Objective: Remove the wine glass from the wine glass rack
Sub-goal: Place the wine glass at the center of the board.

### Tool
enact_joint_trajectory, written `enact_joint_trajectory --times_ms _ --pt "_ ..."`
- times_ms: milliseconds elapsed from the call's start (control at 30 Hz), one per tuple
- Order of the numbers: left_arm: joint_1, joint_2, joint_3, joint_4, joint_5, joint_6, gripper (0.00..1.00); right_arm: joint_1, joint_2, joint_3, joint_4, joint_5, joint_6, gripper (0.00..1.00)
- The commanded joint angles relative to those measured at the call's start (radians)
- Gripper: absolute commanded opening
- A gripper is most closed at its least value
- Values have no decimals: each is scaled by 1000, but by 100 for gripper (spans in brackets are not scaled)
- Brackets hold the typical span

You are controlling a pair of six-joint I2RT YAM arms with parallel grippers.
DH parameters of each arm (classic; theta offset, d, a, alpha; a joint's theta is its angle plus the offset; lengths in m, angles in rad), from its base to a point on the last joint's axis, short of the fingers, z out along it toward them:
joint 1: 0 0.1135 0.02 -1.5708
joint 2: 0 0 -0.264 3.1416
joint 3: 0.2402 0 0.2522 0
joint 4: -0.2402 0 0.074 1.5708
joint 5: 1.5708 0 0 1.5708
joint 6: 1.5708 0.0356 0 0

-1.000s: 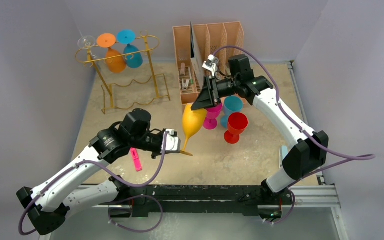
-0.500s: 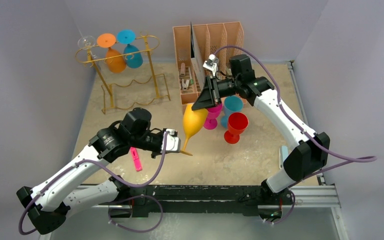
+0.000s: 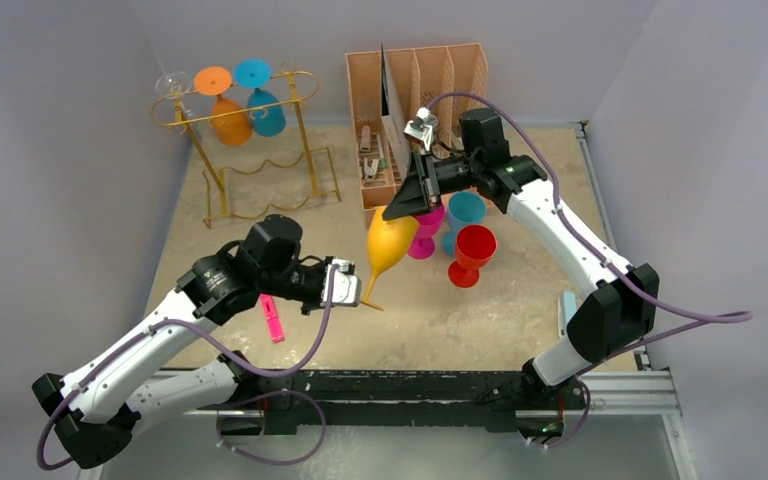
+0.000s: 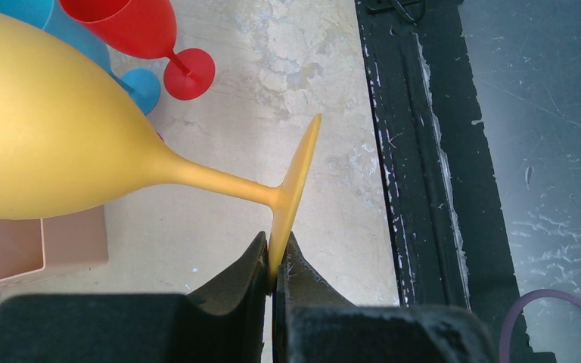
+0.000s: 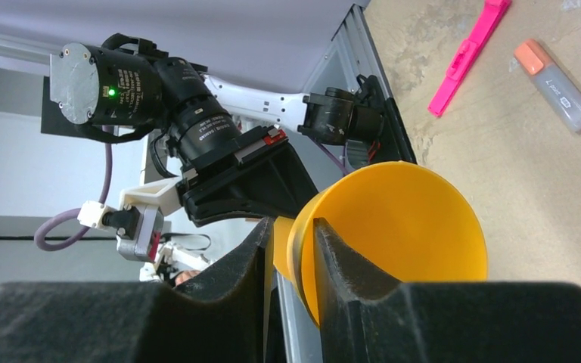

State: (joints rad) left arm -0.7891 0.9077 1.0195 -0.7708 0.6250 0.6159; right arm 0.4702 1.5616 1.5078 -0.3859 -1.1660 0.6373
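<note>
Item: yellow glass (image 3: 388,245), tilted, off the rack (image 3: 201,152) and well to its right. Held by left gripper (image 4: 274,261), clamped tight on the foot; right gripper (image 5: 291,242) narrowly parted astride the bowl rim, grip not determinable. Removal apparently done; set-down outstanding. Orange glass (image 3: 230,120) and blue glass (image 3: 266,115) hang on the rack.

Peach organiser (image 3: 450,75) at back — pink highlighter (image 3: 273,319) lying flat.

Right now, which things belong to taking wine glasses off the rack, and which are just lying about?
Job: matte yellow wine glass, its foot clamped in the left gripper, the right gripper astride its rim; thin gold wire rack with orange glass, blue glass and clear glass hanging.
Lying about: peach plastic organiser; pink marker; orange-capped marker; magenta goblet, blue goblet, red goblet, standing upright.
</note>
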Motion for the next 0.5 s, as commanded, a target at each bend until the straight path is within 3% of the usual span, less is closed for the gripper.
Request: enact_joint_trajectory --times_ms 0,267,467 --pt "-1 0 14 50 -42 15 0 12 -57 -17 61 -89 64 28" --pt "-1 -26 -14 57 -48 -4 0 12 -60 -23 65 -77 61 1" --pt "0 -53 -26 88 -73 -20 0 12 -68 -27 56 -68 59 0"
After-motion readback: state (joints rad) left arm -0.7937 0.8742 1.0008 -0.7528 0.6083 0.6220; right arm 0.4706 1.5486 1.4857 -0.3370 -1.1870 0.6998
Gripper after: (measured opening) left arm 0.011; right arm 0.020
